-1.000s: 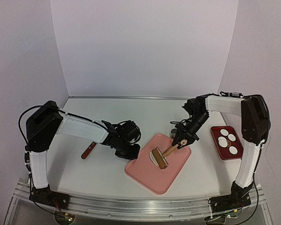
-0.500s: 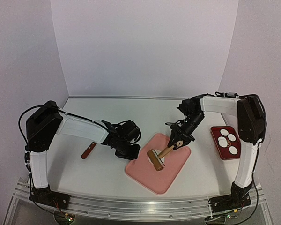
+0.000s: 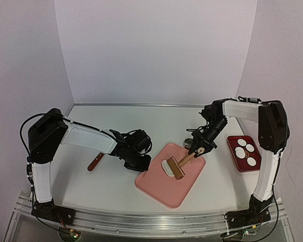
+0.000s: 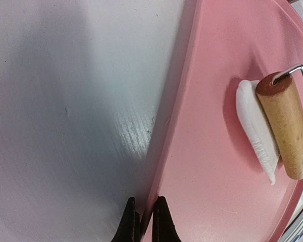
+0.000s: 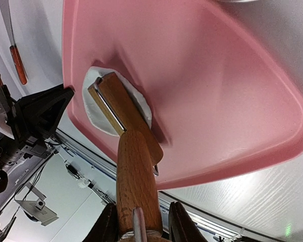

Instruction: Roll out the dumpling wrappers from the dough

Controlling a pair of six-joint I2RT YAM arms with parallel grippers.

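**A:** Where is the dough [image 3: 167,165]?

**B:** On the pink board [image 3: 159,190], near its middle. It is one small white piece pressed fairly flat, with a ragged edge. In the left wrist view it [image 4: 253,128] lies along the near side of the drum, with faint ridges on its surface.

**A:** And the rolling pin [image 3: 177,169]?

**B:** It is a small wooden roller on a wire frame. Its drum rests on the dough, touching it and covering part of it. The handle slopes up and away toward the right arm.

**A:** Who has it?

**B:** The right gripper [image 3: 197,149]. In its own camera the two fingers sit on either side of the wooden handle [image 5: 136,181], closed on it and partly parted by its width.

**A:** What about the left gripper [image 3: 139,162]?

**B:** It is low at the board's left edge, with the jaws all but together. In the left wrist view one fingertip [image 4: 129,222] is on the table side of the rim and the other is on the pink side, so it pinches the board's edge. The right wrist camera shows its black tip at that same edge.

**A:** Are there any dumpling wrappers [image 3: 251,161]?

**B:** Four neat white discs lie on a small red tray [image 3: 233,139] to the right, well apart from the board.

**A:** Anything else?

**B:** A red-handled tool [image 3: 95,162] lies on the white table [image 3: 106,187], left of the left gripper.
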